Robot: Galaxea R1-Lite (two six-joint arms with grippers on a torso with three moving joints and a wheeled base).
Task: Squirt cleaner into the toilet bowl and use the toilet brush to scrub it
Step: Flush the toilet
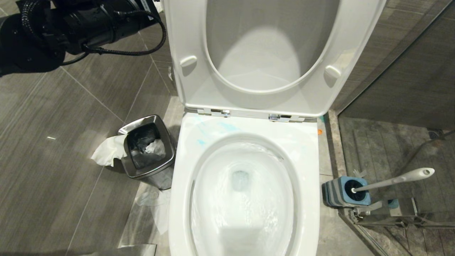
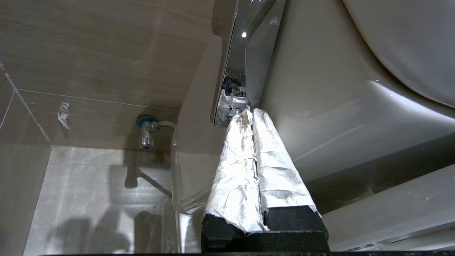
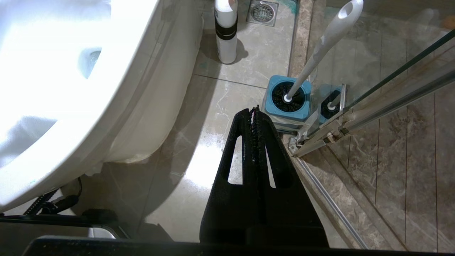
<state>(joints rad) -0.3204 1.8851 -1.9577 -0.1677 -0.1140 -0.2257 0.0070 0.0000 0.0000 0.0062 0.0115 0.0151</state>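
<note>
The toilet bowl (image 1: 308,167) stands open with seat and lid up, and water swirls and foams inside it. Thin turquoise smears of cleaner (image 1: 213,128) lie on the back left of the rim. The toilet brush (image 1: 394,180) leans in its blue-and-grey holder (image 1: 343,195) on the floor to the bowl's right. My left arm (image 1: 89,21) reaches past the lid's left side. The left gripper (image 2: 247,111) is shut, its foil-wrapped tips at the lower end of a chrome flush plate (image 2: 234,53). My right gripper (image 3: 255,110) hangs shut and empty above the floor, just short of the holder (image 3: 288,101).
A steel-rimmed waste bin (image 1: 147,151) with tissue (image 1: 106,151) spilling out sits left of the bowl. A white bottle (image 3: 226,32) stands on the floor beside the toilet. The glass shower partition and its metal rail (image 3: 373,117) run right behind the brush holder. A water valve (image 2: 146,129) sticks out of the wall.
</note>
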